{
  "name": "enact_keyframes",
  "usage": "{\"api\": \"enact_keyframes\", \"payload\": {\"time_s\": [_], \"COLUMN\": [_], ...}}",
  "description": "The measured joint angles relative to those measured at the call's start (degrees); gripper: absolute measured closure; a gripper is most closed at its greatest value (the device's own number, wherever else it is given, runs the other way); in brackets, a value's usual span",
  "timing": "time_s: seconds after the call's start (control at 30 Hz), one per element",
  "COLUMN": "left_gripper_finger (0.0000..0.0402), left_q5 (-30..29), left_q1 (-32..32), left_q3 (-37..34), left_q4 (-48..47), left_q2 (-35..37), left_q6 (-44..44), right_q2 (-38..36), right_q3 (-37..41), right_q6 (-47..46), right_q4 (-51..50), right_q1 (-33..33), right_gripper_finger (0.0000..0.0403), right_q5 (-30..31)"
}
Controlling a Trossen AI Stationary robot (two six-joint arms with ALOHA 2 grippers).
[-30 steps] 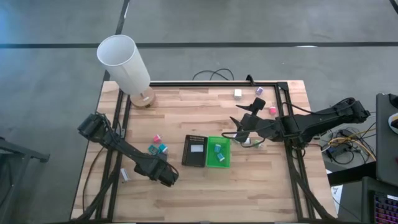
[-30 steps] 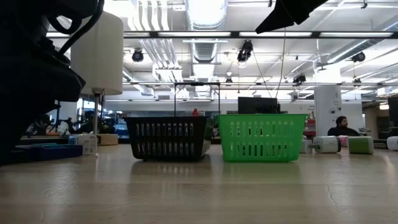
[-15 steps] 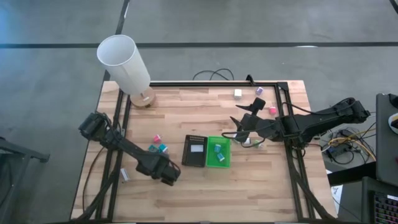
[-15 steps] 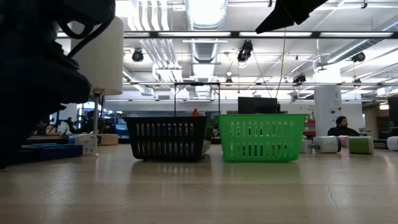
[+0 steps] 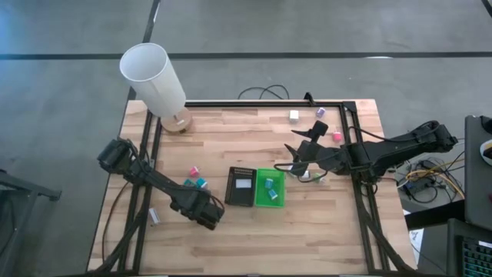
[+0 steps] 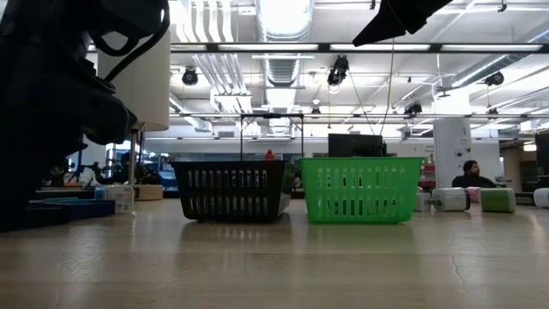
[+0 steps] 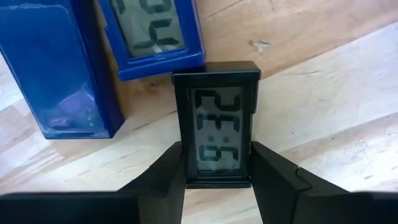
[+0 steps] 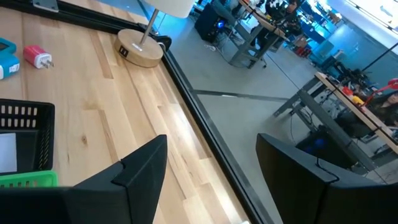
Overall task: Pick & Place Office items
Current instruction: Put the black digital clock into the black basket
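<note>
Left gripper point(image 7: 217, 180) is low over the near-left of the table point(image 5: 323, 223), fingers point(image 7: 163, 177) pressed against both sides of a small black digital clock point(image 7: 216, 124), with two blue clocks point(image 7: 152, 34) lying just beyond it. Mid-table: pink block point(image 5: 194, 170) and teal blocks point(image 5: 195, 184), then black basket point(image 5: 241, 186) touching green basket point(image 5: 270, 188), which holds teal and white items. Right gripper point(image 8: 211, 168) is raised right of the green basket, fingers apart and empty; white block point(image 5: 294, 115), purple block point(image 5: 320, 112) and pink block point(image 5: 337, 136) sit far right.
</note>
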State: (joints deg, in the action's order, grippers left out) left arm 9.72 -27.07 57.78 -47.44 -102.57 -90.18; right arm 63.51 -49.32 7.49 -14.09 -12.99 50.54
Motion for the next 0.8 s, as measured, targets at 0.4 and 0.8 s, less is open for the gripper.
{"api": "enact_keyframes", "payload": {"time_s": [0.4,0.8], "left_gripper_finger": [0.0261,0.0261], "left_q5": [-0.69,-6.51], "left_q1": [-0.07,1.19], "left_q3": [1.93,3.56], "left_q4": [-0.2,0.09], "left_q2": [10.27,22.78], "left_q6": [1.41,16.84], "right_q2": [0.0,0.16], "right_q3": [0.11,4.39], "right_q6": [1.51,7.18], "right_q4": [-0.17,14.79], "right_q1": [0.0,0.0], "right_gripper_finger": [0.0173,0.0177], "right_q5": [0.02,-23.41]}}
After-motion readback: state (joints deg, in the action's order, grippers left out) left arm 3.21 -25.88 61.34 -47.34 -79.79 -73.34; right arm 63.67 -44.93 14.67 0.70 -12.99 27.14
